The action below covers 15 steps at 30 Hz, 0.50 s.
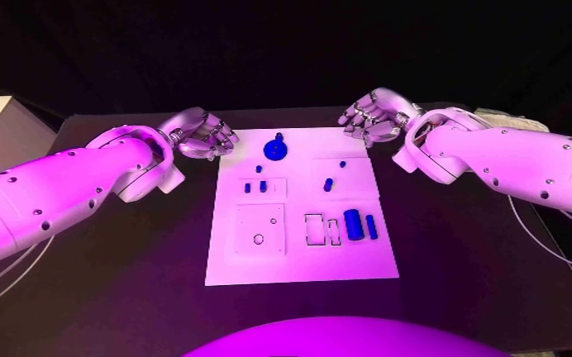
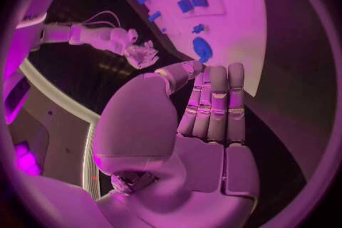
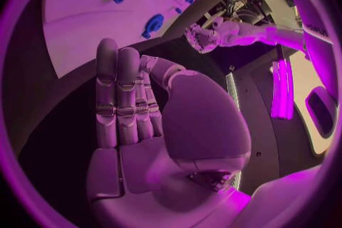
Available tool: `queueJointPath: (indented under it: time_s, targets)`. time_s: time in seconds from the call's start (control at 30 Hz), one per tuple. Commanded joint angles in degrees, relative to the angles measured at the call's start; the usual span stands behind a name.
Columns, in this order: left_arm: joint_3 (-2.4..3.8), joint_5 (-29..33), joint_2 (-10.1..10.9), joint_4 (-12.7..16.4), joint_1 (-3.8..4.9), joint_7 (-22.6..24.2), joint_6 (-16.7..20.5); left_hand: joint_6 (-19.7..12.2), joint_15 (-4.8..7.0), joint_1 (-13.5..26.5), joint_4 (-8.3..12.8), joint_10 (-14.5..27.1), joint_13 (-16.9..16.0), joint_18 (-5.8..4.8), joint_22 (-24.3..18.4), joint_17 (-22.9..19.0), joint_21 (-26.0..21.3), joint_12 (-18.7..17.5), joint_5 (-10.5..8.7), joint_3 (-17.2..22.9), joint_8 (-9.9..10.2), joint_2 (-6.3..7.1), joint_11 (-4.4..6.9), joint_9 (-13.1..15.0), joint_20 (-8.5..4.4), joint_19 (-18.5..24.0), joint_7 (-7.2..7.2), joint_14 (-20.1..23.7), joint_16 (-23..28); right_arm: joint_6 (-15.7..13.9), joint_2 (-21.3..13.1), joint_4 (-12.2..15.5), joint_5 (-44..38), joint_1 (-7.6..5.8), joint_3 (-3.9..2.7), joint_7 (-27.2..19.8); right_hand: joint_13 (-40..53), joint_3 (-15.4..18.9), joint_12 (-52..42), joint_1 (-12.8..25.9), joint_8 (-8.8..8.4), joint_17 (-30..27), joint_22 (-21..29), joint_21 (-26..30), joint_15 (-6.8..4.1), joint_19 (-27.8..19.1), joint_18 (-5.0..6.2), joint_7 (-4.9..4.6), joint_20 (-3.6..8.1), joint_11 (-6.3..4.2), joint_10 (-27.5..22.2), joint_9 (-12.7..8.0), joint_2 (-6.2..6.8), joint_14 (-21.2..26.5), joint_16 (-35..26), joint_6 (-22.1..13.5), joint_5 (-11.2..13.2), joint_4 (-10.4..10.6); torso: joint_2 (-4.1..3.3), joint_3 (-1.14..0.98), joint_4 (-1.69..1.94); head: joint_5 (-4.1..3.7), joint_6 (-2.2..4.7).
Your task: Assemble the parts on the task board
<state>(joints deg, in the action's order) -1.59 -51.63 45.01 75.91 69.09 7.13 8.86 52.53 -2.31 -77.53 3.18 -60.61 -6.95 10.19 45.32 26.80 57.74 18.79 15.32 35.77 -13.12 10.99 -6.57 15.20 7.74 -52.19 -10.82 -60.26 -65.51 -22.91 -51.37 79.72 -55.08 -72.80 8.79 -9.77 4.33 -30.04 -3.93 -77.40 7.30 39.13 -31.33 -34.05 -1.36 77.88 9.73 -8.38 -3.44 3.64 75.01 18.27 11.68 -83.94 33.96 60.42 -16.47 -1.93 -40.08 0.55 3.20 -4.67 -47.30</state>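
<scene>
The white task board lies flat in the middle of the black table. A round blue part sits at its far edge, several small blue parts stand mid-board, and two blue cylinders lie at the right. My left hand hovers just off the board's far left corner, holding nothing. My right hand hovers beyond the far right corner, likewise with nothing in it. The left wrist view shows my left hand with straight fingers pointing at the round part. The right wrist view shows my right hand the same way, near that round part.
A pale block stands at the table's left edge, and a light cloth-like object lies at the far right behind my right arm. Bare black table surrounds the board, and recessed slots mark its near half.
</scene>
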Motion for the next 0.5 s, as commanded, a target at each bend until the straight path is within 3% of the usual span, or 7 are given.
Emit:
queueJointPath:
  time_s: [0.03,0.07,0.13,0.2,0.3,0.33,0.5]
  targets:
    - [0.12,22.1,1.0,1.7,0.03,8.9,-2.1,0.5,-0.07,0.2,-0.3,-0.6,-0.1,0.40,-0.7,-0.9,-1.4,0.2,-0.10,-1.1,-0.3,0.01,0.08,-0.2,0.10,1.2,0.21,1.3,1.8,6.9,-0.3,0.8,-16.0,0.06,0.00,6.2,0.0,-1.3,0.2,1.3,-0.35,6.8,-9.8,-9.7,-0.14,1.5,-1.49,0.06,-0.17,-0.01,-0.2,0.3,0.44,-1.8,9.4,0.7,1.5,0.3,-0.05,0.15,0.01,-0.81,0.53]
    - [0.14,24.6,1.5,2.3,0.02,9.8,-2.8,0.5,-0.04,0.4,-0.4,-0.8,-0.2,0.40,-1.1,-1.3,-2.1,0.3,-0.16,-1.7,-0.4,-0.01,0.11,-0.2,0.16,1.6,0.38,1.8,2.5,7.3,-0.4,1.1,-18.2,0.11,0.00,7.0,-0.1,-1.4,0.3,1.5,-0.32,7.6,-10.7,-10.7,-0.09,1.6,-1.58,0.04,-0.15,0.08,-0.2,0.3,0.47,-1.7,10.4,0.8,1.6,0.4,-0.04,0.17,0.00,-0.86,0.46]
    - [0.16,28.3,2.3,3.4,-0.01,11.3,-4.0,0.5,-0.11,1.2,-1.0,-1.5,-0.2,0.34,-1.9,-1.8,-3.5,0.3,-0.19,-2.8,-0.5,0.20,0.31,-0.3,0.30,2.4,0.60,2.6,3.6,7.8,-0.5,1.7,-21.7,0.24,0.00,8.4,-0.2,-2.1,0.3,1.9,-0.36,13.4,-18.5,-18.2,0.02,3.0,-2.66,0.10,-0.34,0.10,-0.8,0.6,0.97,-2.1,17.9,0.8,2.3,0.6,-0.02,0.16,-0.03,-1.09,0.51]
    - [0.17,31.0,3.0,4.3,-0.03,12.4,-4.8,0.7,-0.12,1.7,-1.6,-2.2,-0.2,0.35,-3.2,-2.8,-5.7,0.1,-0.20,-3.8,-0.7,0.26,0.50,-0.4,0.48,3.3,0.84,3.9,5.7,8.0,-0.6,2.2,-24.6,0.40,0.00,9.7,-0.4,-2.6,0.3,2.2,-0.45,16.8,-22.7,-22.3,0.04,3.8,-3.27,0.09,-0.55,0.12,-1.4,0.8,1.35,-2.3,22.5,0.6,2.7,0.9,0.01,0.10,-0.04,-1.21,0.56]
    - [0.17,33.9,3.7,5.4,-0.07,13.5,-5.8,0.9,-0.28,1.9,-2.1,-2.9,0.0,0.27,-4.6,-4.1,-8.1,-0.6,-0.17,-4.4,-0.9,0.34,0.56,-0.4,0.69,4.2,1.01,5.1,8.6,8.0,-0.6,2.9,-28.2,0.70,0.00,11.4,-0.5,-2.9,0.4,2.6,-0.48,19.3,-26.0,-25.4,0.21,4.3,-3.70,0.19,-0.61,0.27,-2.0,0.9,1.71,-2.4,25.7,0.5,3.1,1.3,0.05,0.12,-0.01,-1.24,0.68]
    - [0.17,35.2,4.1,6.0,-0.09,13.9,-6.2,0.9,-0.62,1.4,-2.2,-3.8,0.6,0.24,-6.4,-6.4,-11.3,-2.4,-0.17,-4.4,-1.1,0.31,0.46,-0.5,1.08,5.3,0.99,5.7,13.7,7.9,-0.6,3.4,-30.2,0.91,0.00,12.5,-0.5,-2.9,0.4,2.8,-0.51,20.4,-27.5,-26.9,0.25,4.6,-3.95,0.20,-0.68,0.32,-2.3,1.0,1.90,-2.6,27.2,0.4,3.4,1.5,0.03,0.16,0.02,-1.30,0.86]
    - [0.15,37.5,5.1,7.4,-0.17,14.8,-6.9,1.7,-0.96,-0.2,-1.1,-5.3,1.5,0.09,-7.3,-8.8,-13.3,-5.2,-0.14,-4.4,-1.5,0.03,0.29,-0.7,1.35,6.1,0.97,5.4,20.1,7.9,-0.6,4.6,-35.2,1.36,0.00,15.5,-0.6,-2.9,0.4,3.5,-0.71,24.1,-32.6,-31.7,0.48,5.5,-4.71,0.22,-0.89,0.49,-3.2,1.2,2.94,-2.9,31.9,-0.1,3.9,2.3,-0.01,0.12,0.06,-1.34,0.80]
